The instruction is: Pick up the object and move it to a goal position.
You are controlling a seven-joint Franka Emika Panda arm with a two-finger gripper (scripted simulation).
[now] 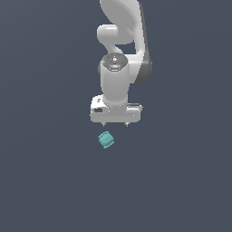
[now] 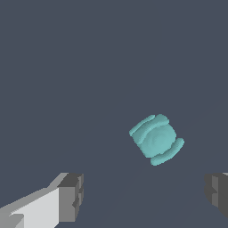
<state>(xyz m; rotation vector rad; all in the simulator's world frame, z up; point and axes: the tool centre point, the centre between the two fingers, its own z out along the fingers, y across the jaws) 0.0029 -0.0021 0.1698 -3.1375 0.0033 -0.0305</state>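
Note:
The object [image 1: 106, 140] is a small teal-cyan rounded lump with ridged, banded sides, lying on the dark grey floor. In the exterior view it sits just in front of and slightly to the left of my white gripper head. My gripper [image 1: 115, 124] hangs pointing down, open and empty; only its short fingertips [image 1: 103, 123] show under the head. In the wrist view the object [image 2: 156, 139] lies apart from the gripper [image 2: 144, 196], whose grey fingers [image 2: 71, 196] are spread wide with nothing between them.
The white arm [image 1: 120, 54] rises behind the gripper toward the top of the exterior view. The dark grey floor [image 1: 45, 181] surrounds the object on all sides.

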